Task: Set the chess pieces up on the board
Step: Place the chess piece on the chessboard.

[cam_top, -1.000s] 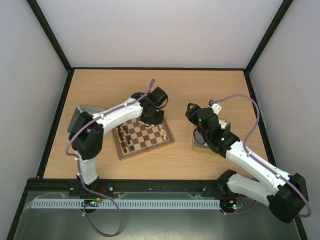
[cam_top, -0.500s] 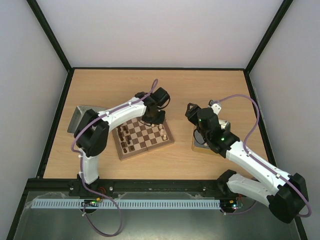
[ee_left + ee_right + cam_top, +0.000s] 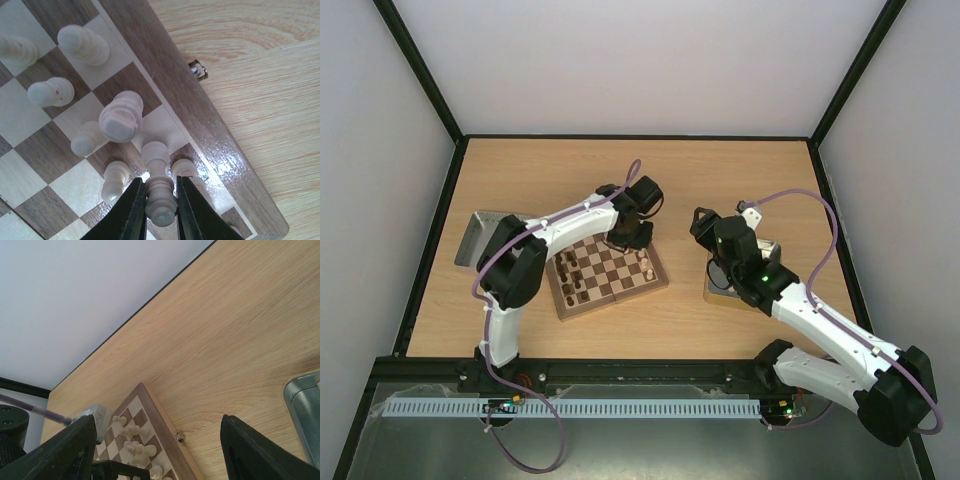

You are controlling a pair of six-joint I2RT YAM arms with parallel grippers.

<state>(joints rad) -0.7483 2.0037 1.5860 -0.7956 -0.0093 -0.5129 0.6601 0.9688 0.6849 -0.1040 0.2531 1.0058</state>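
Note:
The board [image 3: 617, 296] lies mid-table, with dark chess pieces [image 3: 570, 276] along its left side and cream ones [image 3: 645, 266] on its right. My left gripper [image 3: 626, 238] hangs over the board's far right corner. In the left wrist view it [image 3: 161, 212] is shut on the head of an upright cream piece [image 3: 159, 190]. That piece's foot is at a square in the edge row, between two other cream pieces [image 3: 114, 180]. More cream pieces [image 3: 122, 117] stand further along. My right gripper [image 3: 704, 224] is open and holds nothing, right of the board and off it.
A shiny metal tin [image 3: 470, 238] sits left of the board, partly under the left arm. Another tin [image 3: 306, 407] lies below the right arm. A small metal clasp [image 3: 199, 70] sticks out of the board's edge. Black frame rails border the table.
The left arm has swung slightly toward the back right, carrying its gripper along the board's far right corner and uncovering more of the left tin. The right arm has not moved.

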